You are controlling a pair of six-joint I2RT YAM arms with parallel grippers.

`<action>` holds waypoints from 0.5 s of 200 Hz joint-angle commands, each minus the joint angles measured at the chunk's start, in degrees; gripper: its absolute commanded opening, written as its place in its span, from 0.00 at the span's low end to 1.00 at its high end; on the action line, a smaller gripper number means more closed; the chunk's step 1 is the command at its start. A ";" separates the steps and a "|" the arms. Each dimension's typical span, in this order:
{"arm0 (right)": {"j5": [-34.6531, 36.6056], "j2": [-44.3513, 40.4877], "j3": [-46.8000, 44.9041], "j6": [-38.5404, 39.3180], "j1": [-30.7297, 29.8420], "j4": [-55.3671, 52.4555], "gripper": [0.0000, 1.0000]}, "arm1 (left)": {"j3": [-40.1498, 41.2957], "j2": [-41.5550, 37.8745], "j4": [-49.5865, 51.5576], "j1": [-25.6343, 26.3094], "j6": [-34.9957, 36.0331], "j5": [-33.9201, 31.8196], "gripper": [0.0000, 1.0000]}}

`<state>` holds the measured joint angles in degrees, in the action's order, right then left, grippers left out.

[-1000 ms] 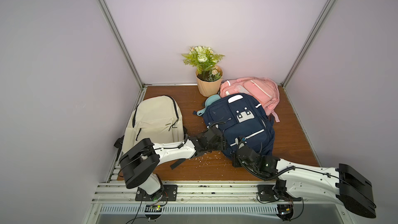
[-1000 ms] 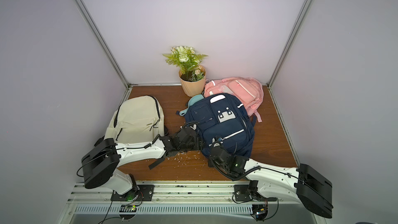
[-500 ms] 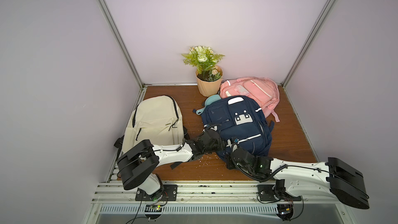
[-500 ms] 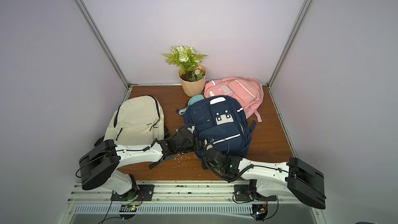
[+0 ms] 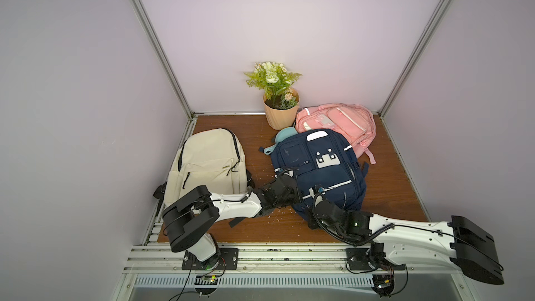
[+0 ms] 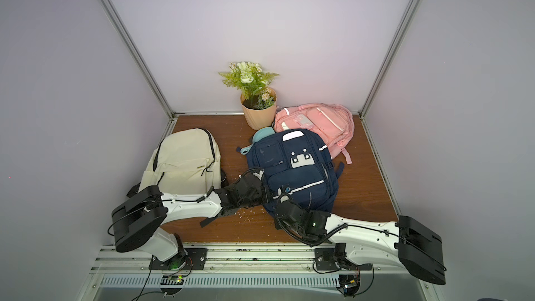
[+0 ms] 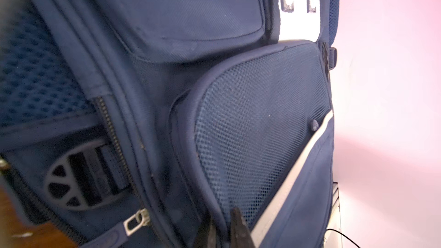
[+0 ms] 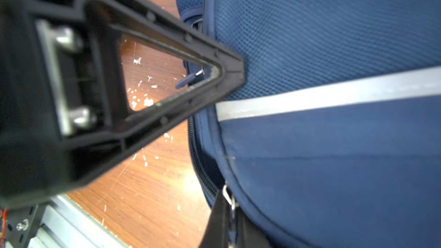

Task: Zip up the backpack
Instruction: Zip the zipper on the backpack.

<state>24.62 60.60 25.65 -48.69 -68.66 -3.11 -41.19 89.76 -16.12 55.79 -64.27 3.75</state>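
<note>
Backpack (image 5: 318, 178) lies flat at mid-surface (image 5: 390, 192), front panel up. Its top points to the far wall and its base to the rail (image 5: 289, 256). It sits between the beige pack (image 5: 208, 163) and the pink pack (image 5: 341, 123), overlapping the near edge of the latter. Long axis: near to far, slightly tilted.

Both arms meet at the near left corner of the base. In the right wrist view, the right jaws are clenched on a metal pull (image 8: 228, 195) at that corner. The left jaws are pinched together on the piped edge of the mesh pocket (image 7: 257, 127), just beyond the pull on the left flank.

Zipper track (image 8: 198, 153) leaves the pull and runs along the left flank, away from the right jaws toward the far wall. It passes close beside the left jaws' hold. Right arm (image 5: 405, 227) thus reads as the drawing arm, left arm (image 5: 231, 207) as the anchor.

Judgement: the coming move calls for a draw along the track's line, away from the rail, with the fabric held taut. How much of the track stands open cannot be told.
</note>
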 commanded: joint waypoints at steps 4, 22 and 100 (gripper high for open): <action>5.80 -2.87 1.50 -4.35 -0.02 -11.75 0.00 | 1.68 -1.55 9.08 -3.41 3.10 -6.65 0.00; 5.48 -4.64 1.66 -5.36 0.01 -14.42 0.00 | 1.21 -2.01 11.42 -4.18 4.20 -8.22 0.00; 7.44 -6.72 4.06 -4.49 0.51 -23.40 0.00 | -0.30 -0.66 15.70 -5.34 6.09 -11.88 0.00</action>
<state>26.22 54.54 27.68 -51.05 -68.82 -15.27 -41.93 88.07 -9.34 53.74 -60.75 3.49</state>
